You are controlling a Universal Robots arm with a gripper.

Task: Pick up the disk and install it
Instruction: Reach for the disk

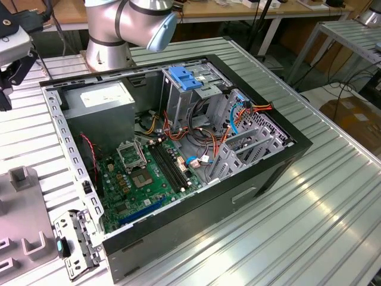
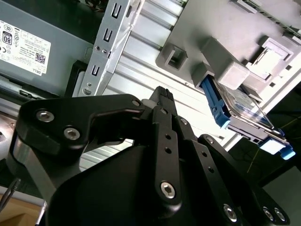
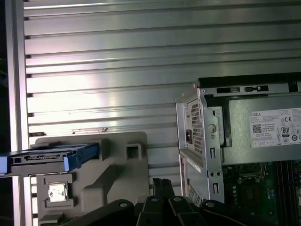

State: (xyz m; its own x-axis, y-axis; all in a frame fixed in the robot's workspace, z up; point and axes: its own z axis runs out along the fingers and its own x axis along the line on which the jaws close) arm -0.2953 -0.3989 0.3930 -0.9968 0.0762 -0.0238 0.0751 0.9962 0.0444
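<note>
Nothing is done yet: the disk [image 3: 47, 159] is sitting on edge in the grey holder [image 3: 117, 174] beside the case [image 1: 262, 179], while the gripper [image 2: 162, 90], clenched and empty, is hovering apart from it

A robotics lab: a robot arm [image 1: 119, 24] on a ribbed aluminium desk [image 1: 309, 220], an opened computer case [image 1: 265, 173], cabled workbenches [image 1: 208, 12] behind.

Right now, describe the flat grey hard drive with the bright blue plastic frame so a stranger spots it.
Beside the open black computer case, a grey moulded fixture lies on the ribbed aluminium table. The disk sits slotted in that fixture; its blue frame marks it out.
</note>
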